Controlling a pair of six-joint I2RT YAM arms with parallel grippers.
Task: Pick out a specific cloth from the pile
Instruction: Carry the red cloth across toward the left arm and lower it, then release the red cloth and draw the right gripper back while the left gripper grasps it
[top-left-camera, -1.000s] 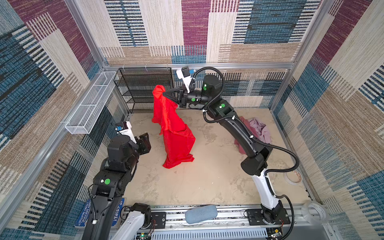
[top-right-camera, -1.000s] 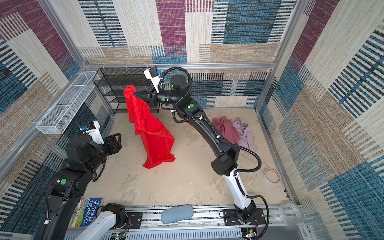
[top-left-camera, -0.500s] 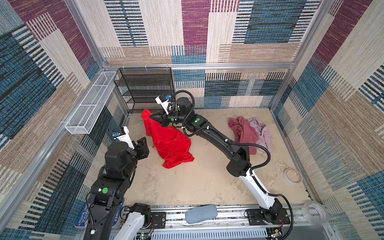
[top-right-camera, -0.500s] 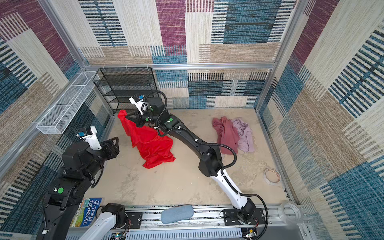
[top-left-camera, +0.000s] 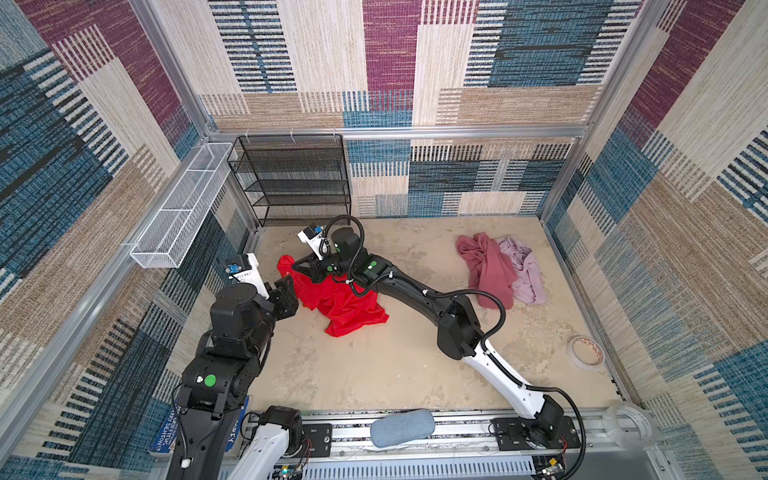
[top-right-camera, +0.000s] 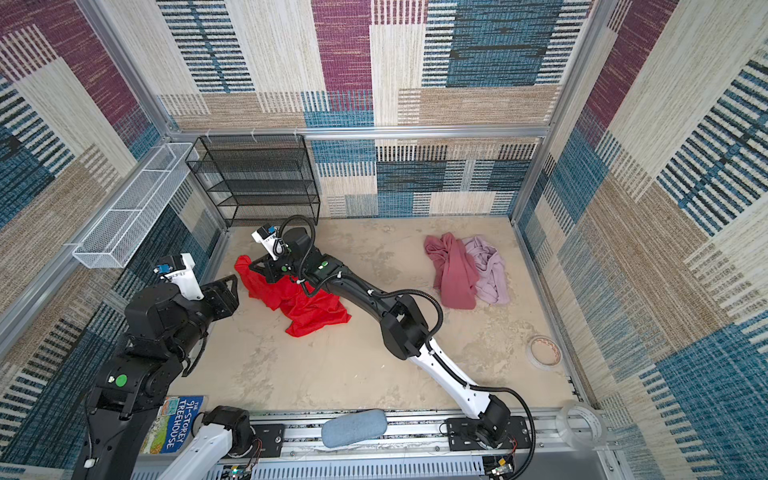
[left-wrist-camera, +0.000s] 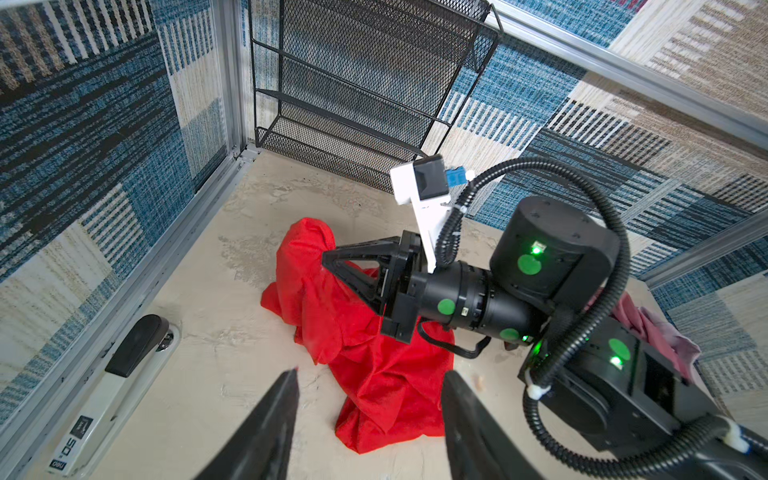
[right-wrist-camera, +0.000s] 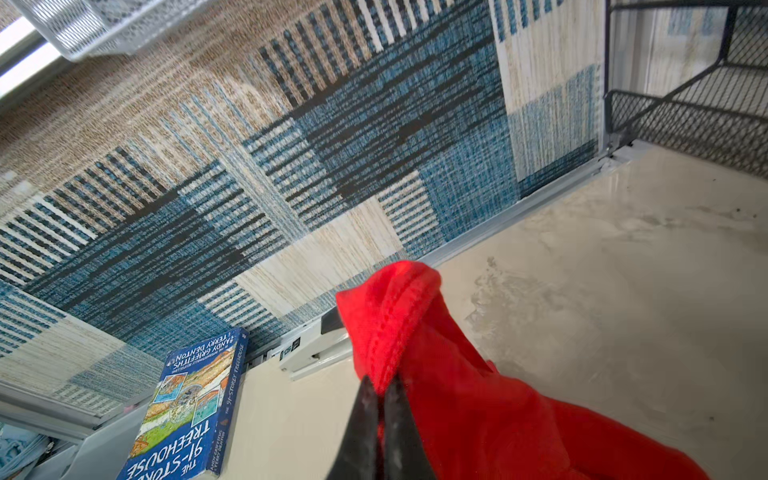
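Plainly, the cloth (top-left-camera: 347, 305) is seen as a vivid, unpatterned red sheet with a slight sheen. It is crumpled into soft folds on the left rear part of the counter (top-left-camera: 374, 374), in front of a black mesh rack (top-left-camera: 295, 178). Most of it is spread rumpled on the surface, while one corner is drawn up into a small peak. In the right wrist view a fine woven grain and a stitched hem can be made out on the cloth (right-wrist-camera: 478, 395).

That raised corner is pinched between the right fingers (right-wrist-camera: 368, 411), which are closed tight on the fabric, and the peak stands just past their tips. The arm is stretched low across the counter from the right.

The left fingers (left-wrist-camera: 276, 415) are held apart with nothing between them. They are pointed at the cloth from its left edge, held well above the counter; the fabric is not touched.

The pile (top-left-camera: 498, 274) is left well apart at the right rear. It is made up of a dusty rose cloth (top-left-camera: 486, 270) and a pale lilac cloth (top-left-camera: 525, 272), both limp and wrinkled and lying against each other.

The counter is a matt, mottled beige. The walls are lined with woven patchwork in blue, beige and maroon. A white wire basket (top-left-camera: 178, 208) is hung on the left wall, and a roll of tape (top-left-camera: 586, 351) lies flat near the right wall.
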